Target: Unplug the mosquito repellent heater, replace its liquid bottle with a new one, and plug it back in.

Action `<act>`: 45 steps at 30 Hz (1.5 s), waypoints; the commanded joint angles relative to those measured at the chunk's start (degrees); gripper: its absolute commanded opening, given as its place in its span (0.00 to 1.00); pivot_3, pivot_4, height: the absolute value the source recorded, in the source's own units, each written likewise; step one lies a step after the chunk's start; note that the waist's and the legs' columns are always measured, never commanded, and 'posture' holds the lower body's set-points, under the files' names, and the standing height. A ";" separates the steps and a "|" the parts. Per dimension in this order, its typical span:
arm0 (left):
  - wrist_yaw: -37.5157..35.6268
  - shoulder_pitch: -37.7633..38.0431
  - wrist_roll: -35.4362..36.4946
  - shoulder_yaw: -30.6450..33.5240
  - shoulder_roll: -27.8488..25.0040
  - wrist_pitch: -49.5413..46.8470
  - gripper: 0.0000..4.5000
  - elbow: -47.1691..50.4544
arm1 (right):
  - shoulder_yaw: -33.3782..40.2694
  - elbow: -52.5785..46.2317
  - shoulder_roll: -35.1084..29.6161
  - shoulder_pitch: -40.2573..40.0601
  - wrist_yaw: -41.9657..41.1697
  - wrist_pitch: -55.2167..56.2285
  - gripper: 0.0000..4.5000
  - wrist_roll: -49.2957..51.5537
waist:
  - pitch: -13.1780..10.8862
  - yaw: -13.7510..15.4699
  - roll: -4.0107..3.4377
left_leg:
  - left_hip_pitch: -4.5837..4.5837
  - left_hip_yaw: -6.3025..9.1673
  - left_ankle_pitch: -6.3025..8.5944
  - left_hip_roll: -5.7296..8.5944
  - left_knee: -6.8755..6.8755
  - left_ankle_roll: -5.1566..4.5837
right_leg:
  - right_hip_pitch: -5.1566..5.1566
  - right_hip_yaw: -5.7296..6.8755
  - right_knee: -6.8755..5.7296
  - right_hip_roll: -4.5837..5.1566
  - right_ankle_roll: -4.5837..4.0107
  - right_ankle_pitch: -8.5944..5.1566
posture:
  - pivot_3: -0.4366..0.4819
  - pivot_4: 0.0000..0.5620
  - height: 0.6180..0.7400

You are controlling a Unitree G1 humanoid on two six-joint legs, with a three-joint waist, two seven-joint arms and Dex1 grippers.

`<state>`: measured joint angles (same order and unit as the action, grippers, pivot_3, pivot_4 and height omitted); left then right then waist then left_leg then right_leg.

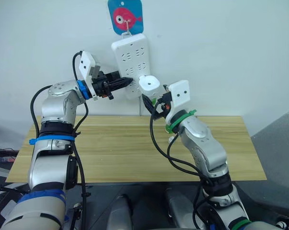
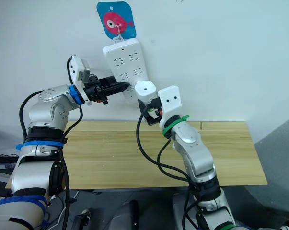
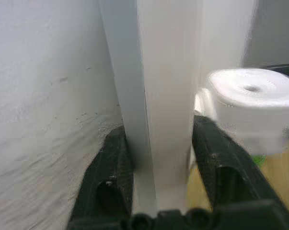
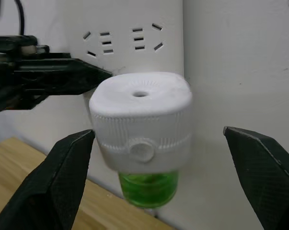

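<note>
Left jaws (image 1: 127, 82): pinching the side edges of the power strip (image 1: 130, 57), one finger (image 3: 108, 177) at the wall-side edge, the other at its front edge.
Power strip: white, hanging on the wall under a blue fish hook plate (image 1: 125, 15).
Right jaws (image 4: 158, 182): spread wide, one finger (image 4: 63, 177) on each side of the mosquito repellent heater (image 4: 142, 120), not touching it.
Mosquito repellent heater: plugged into the strip, between the right jaws, just beside the left jaws' tips.
Liquid bottle (image 4: 148, 189): green, under the heater.
Surface (image 1: 125, 143): wooden, below both jaws.
</note>
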<state>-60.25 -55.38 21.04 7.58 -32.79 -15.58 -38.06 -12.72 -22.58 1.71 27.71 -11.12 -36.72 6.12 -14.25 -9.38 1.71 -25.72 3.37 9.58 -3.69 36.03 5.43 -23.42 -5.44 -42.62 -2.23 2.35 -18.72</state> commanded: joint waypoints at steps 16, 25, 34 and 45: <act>-2.56 32.03 5.71 6.81 -16.92 -5.82 0.83 36.19 | -2.16 -5.62 -8.55 -1.21 -14.19 0.63 0.80 9.18 | 0.01 1.33 0.02 | -0.07 -0.02 0.00 0.02 -0.16 0.03 | -0.07 0.04 0.10 0.24 -0.30 0.03 | 0.39 0.31 0.71; 3.86 45.13 15.89 9.46 -15.93 -19.07 0.83 59.54 | -2.92 3.87 -6.82 3.38 -13.31 6.86 0.07 6.27 | 0.13 4.56 0.25 | -0.05 -0.12 -0.07 0.01 -0.01 0.01 | 0.12 0.18 0.26 0.27 -0.05 -0.12 | 0.44 0.31 0.71; 5.23 43.47 16.21 7.90 -15.85 -19.47 0.83 59.73 | -1.39 7.44 -6.69 4.37 -10.99 8.71 0.00 3.48 | 0.14 4.64 0.27 | -0.15 -0.10 -0.05 -0.01 -0.17 -0.01 | 0.12 0.31 0.54 0.30 -0.29 0.04 | 0.43 0.30 0.71; 4.85 41.52 15.79 6.80 -16.18 -19.15 0.83 58.40 | -0.57 7.83 -7.02 4.20 -8.94 8.03 0.00 2.63 | 0.14 4.62 0.27 | -0.15 -0.13 -0.05 0.00 -0.11 -0.01 | 0.12 0.28 0.54 0.30 -0.29 0.05 | 0.43 0.29 0.71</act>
<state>-55.41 -13.14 36.68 13.88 -48.54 -35.68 19.83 -14.52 -13.46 -5.52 31.07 -21.03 -29.32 9.20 -14.11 -4.76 1.98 -25.86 3.24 9.53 -3.69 35.92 5.42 -23.30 -5.16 -42.08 -1.94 2.06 -18.67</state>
